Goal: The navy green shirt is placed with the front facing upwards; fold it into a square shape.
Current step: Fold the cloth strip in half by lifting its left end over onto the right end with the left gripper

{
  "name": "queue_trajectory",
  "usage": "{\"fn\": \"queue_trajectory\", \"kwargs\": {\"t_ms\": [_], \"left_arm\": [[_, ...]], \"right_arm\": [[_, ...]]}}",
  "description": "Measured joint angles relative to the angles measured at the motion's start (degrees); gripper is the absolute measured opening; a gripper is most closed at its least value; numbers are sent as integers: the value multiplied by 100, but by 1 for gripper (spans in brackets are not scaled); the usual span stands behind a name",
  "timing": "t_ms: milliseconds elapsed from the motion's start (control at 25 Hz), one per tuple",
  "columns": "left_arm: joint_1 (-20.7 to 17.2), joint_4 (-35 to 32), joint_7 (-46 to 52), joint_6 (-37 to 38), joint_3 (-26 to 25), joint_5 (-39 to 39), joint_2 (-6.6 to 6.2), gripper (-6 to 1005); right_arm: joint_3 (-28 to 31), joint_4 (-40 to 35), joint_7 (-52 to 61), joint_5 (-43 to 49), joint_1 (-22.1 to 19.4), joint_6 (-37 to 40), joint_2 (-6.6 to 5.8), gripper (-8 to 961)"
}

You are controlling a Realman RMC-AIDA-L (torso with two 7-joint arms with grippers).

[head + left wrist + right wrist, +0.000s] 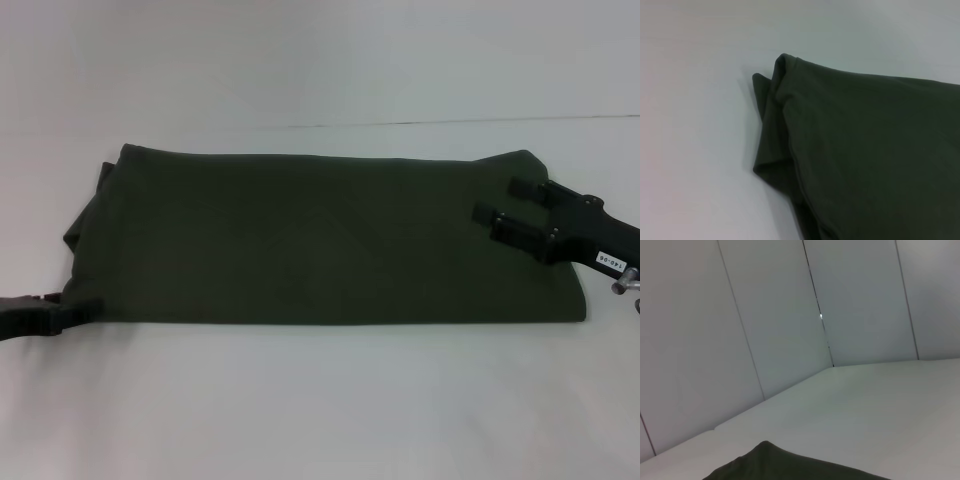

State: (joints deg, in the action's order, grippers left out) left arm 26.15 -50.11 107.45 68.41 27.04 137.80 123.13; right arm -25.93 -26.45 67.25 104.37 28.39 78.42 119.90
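White tabletop (320,400) fills the scene, with pale wall panels (765,315) rising behind it.

On it lies the shirt (320,240), already folded into a long dark olive band that runs across the table from the robot's left to its right. Its top face is plain cloth; no lettering shows. The near edge is a straight, smooth fold. The far edge is straight too. At the left end the layers do not line up: in the left wrist view, folded cloth sticks out from under the top layer in two rounded points and lies flat on the table. The right end is neater, with a rounded far corner.

Over the shirt's right end hangs the right gripper (505,208), black, reaching in from the right edge of the head view. Its two fingers (500,215) stand apart, pointing left above the cloth near the far right corner, with nothing between them. They do not touch the cloth.

At the shirt's near left corner sits the left gripper (45,315), low on the table and mostly cut off by the frame edge. It touches or overlaps the cloth there; I cannot tell how its fingers stand.
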Motion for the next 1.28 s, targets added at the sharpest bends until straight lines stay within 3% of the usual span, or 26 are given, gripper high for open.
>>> {"fn": "queue_trajectory", "kwargs": {"t_ms": [520,760,960,1280], "left_arm": [[3,-2,-41,56,1,-50,-1,362],[5,-6,-101,234,3,-56,-1,130],[-6,-28,-162,419,-10,-184,0,7],[5,-35,-180,456,2,-236,0,7]], "right_arm": [[41,-9,8,29,-130,-57,-24,780],[3,-75,22,52,-492,-172,-92,770],[56,-84,36,67,-907,-298,-171,761],[98,-62,63,66,-1213,-630,-140,747]]}}
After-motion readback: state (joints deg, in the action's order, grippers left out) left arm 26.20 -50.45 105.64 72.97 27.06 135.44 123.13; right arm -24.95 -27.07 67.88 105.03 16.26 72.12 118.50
